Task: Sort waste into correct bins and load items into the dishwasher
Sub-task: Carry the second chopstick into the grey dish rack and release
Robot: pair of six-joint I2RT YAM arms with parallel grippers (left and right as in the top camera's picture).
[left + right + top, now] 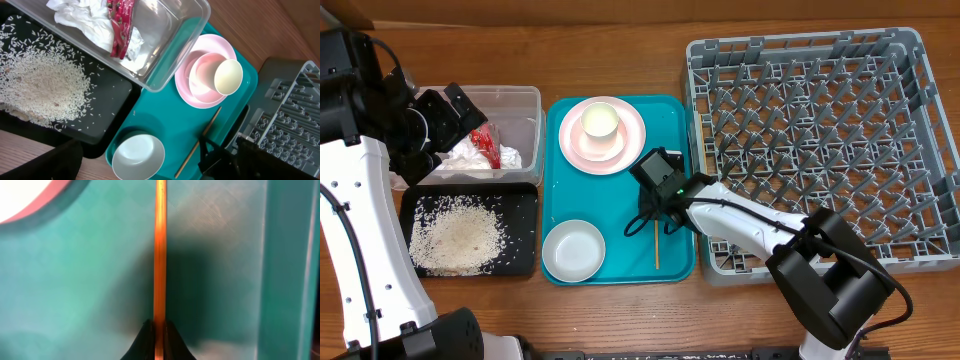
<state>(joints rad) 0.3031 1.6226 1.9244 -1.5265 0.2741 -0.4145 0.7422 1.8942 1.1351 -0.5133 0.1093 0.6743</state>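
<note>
My right gripper (655, 212) (159, 330) is shut on a thin wooden stick (657, 250) (160, 255) lying on the teal tray (672, 272). My left gripper (448, 108) hangs open and empty over the clear tub (527, 96), which holds the white napkin (470, 153) (82, 22) and red wrapper (487, 143) (120, 22). Rice (455, 235) (45, 85) lies in the black tray (525, 200). The pink plate (632, 140) (185, 92) carries a bowl (200, 80) with the white cup (602, 121) (228, 76) in it. A second bowl (573, 250) (138, 157) sits at the tray's front.
The grey dish rack (820, 140) (295, 115) stands right of the teal tray and holds nothing. My right arm reaches across the rack's front left corner. The tub sits behind the black tray, both left of the teal tray.
</note>
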